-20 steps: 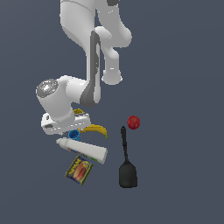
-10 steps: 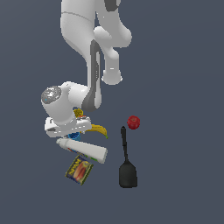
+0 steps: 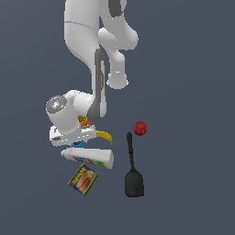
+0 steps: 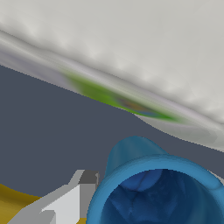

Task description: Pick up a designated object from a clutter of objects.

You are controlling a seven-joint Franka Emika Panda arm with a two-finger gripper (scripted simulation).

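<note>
The blue cup (image 4: 157, 197) fills the near part of the wrist view with its mouth towards the camera. In the exterior view only a sliver of the cup (image 3: 79, 143) shows under the white hand. My gripper (image 3: 76, 139) is low over the cup, in the middle of the clutter. One grey finger (image 4: 81, 192) stands just outside the cup's rim. The other finger is out of view and nothing is held. The white labelled bottle (image 3: 89, 156) lies right beside the cup, and its green label (image 4: 118, 98) shows close behind it.
A yellow banana (image 3: 103, 136) lies on the exterior view's right of the hand. A food tin (image 3: 83, 179) lies in front of the bottle. A black spatula (image 3: 133, 176) and a red cup (image 3: 140, 128) sit further right. Something orange and yellow (image 3: 86, 122) peeks out behind the hand.
The hand has moved down and slightly to the exterior view's right, closing on the blue cup. It now hides most of the cup. The white bottle and the food tin have shifted slightly; the other objects have not moved.
</note>
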